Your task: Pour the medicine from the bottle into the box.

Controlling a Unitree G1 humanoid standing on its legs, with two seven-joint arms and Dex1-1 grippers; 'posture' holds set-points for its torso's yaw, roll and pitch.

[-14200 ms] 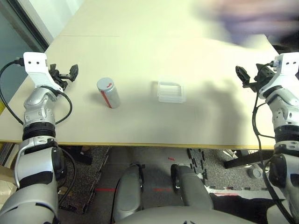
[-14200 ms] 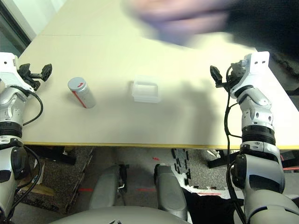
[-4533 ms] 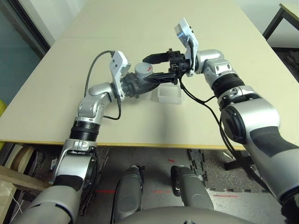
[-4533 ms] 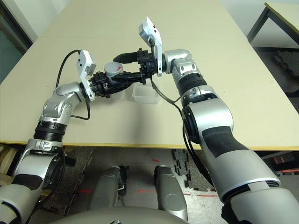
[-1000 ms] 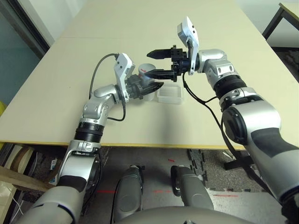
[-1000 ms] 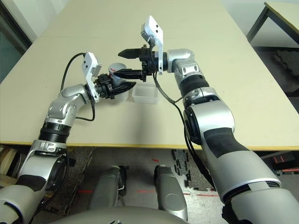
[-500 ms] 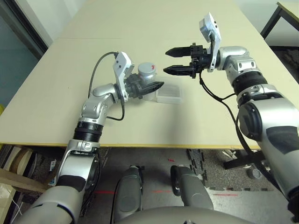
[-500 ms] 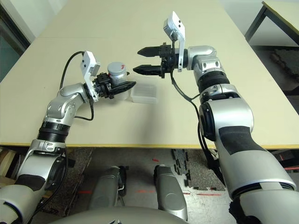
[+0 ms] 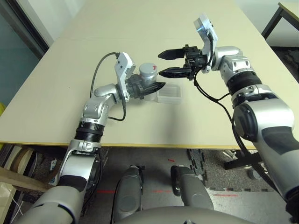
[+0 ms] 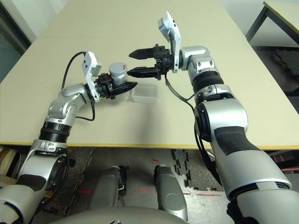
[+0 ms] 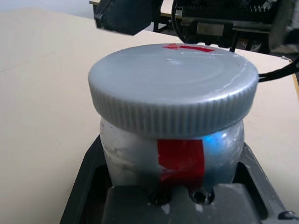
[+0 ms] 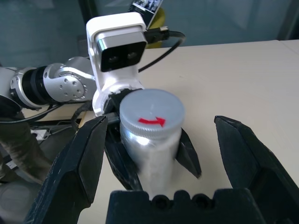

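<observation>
Two grippers work the uncapping step: the left gripper (image 9: 152, 87) clamps the upright bottle (image 9: 148, 74) just beside the box (image 9: 170, 94), cap (image 12: 151, 110) on, while the right gripper (image 9: 171, 63), spread wide and empty, must next close on that cap.

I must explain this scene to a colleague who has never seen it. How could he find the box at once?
Start from the beige table and follow the left gripper, which is shut on the grey bottle. Just beyond its fingertips, lying flat on the table, is the box. It is clear plastic, shallow and squarish with rounded corners, while the bottle is a grey cylinder with a red-marked cap.
</observation>
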